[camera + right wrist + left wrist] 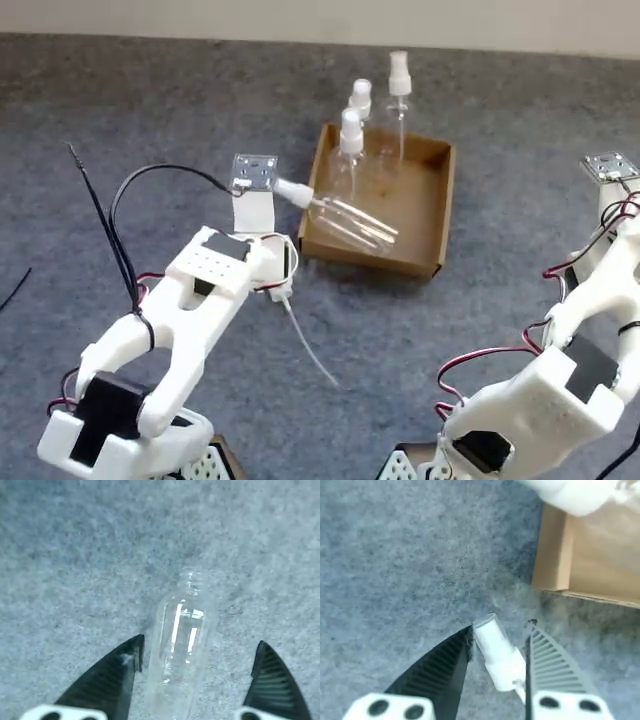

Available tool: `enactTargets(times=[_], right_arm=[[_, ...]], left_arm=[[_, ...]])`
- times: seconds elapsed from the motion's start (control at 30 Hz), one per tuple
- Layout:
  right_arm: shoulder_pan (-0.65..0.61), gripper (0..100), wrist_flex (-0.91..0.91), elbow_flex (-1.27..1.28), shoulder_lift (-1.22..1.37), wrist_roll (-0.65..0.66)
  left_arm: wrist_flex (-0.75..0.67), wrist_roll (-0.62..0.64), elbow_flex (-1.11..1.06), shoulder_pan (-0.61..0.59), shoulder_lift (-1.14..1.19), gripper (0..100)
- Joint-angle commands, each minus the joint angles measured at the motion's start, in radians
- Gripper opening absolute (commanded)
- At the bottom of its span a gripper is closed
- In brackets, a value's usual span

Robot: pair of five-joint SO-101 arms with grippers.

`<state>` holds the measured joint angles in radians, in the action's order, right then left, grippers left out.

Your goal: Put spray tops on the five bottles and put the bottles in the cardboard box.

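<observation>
spray top inside part-open left hand, tip outward; bottle lengthwise inside parted right hand, neck outward

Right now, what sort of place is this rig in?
Probably a lab or hobby bench: grey carpeted table, cardboard box of spray bottles, left gripper part open around a spray top.

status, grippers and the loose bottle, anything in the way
Left gripper part open around spray top. Right gripper open, straddling uncapped bottle lying on carpet. Four capped bottles in cardboard box, one lying, top overhanging the rim.
</observation>
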<state>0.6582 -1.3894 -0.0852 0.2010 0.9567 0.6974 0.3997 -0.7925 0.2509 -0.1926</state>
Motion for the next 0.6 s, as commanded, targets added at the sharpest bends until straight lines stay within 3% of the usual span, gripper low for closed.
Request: enactTargets(times=[0.0,0.37,0.57], right_arm=[[0.010,28.9,0.015,-0.044,-0.007,0.011],[0.010,28.9,0.013,-0.048,-0.007,0.011],[0.012,28.9,0.013,-0.047,-0.007,0.011]], left_arm=[[-0.025,0.009,-0.007,0.018,-0.002,15],[-0.025,0.008,-0.033,0.010,0.008,15],[-0.014,0.008,0.050,0.010,0.185,15]])
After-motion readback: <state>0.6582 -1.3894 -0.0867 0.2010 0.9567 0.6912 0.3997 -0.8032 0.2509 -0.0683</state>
